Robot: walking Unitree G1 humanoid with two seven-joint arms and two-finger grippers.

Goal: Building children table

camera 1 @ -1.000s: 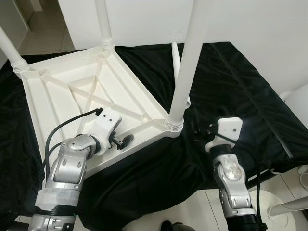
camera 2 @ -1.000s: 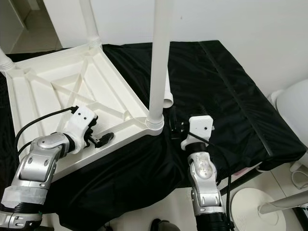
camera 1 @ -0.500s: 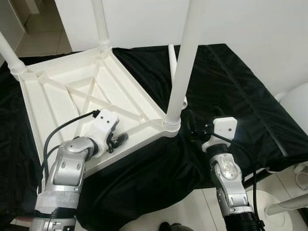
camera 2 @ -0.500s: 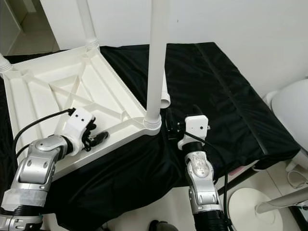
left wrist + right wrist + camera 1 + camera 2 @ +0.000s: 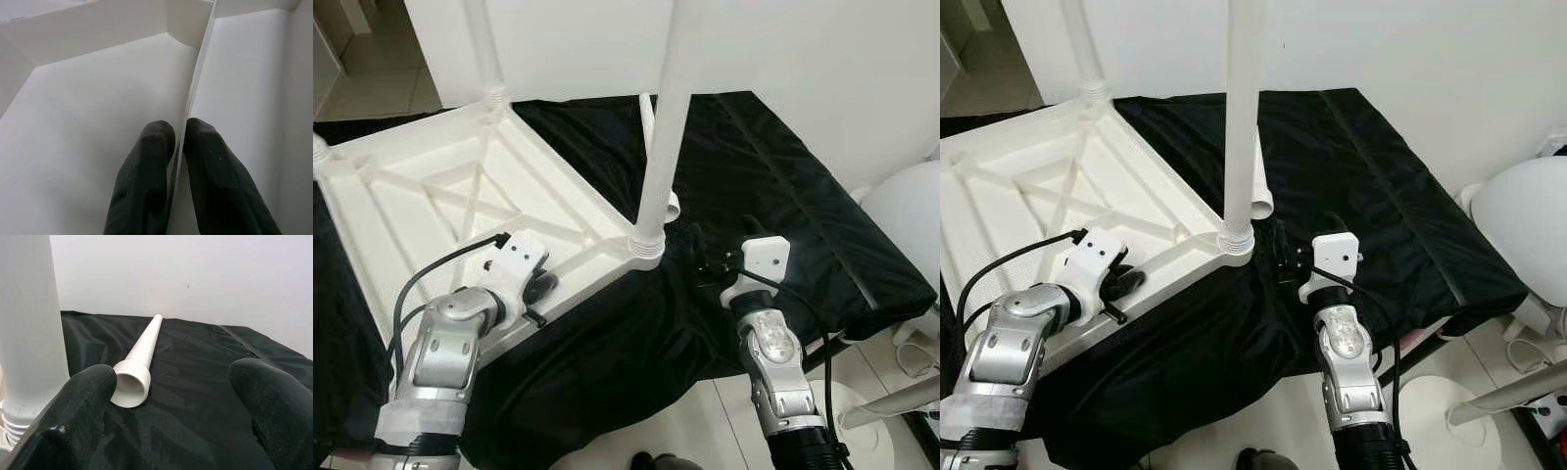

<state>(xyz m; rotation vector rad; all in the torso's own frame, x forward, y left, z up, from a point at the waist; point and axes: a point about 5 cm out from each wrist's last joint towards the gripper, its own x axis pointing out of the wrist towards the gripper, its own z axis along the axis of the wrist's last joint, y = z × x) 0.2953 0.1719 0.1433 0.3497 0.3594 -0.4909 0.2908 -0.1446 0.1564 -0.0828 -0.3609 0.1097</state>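
One ribbed white plastic tabletop (image 5: pixel 421 196), left gripper (image 5: pixel 177 133) jaws pinching its rib (image 5: pixel 195 88), right gripper (image 5: pixel 176 396) jaws spread.

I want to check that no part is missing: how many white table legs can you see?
4. Three stand screwed into corners of the upturned tabletop: the near leg, the far leg and the left corner leg, mostly cut off. One loose leg lies on the black cloth.
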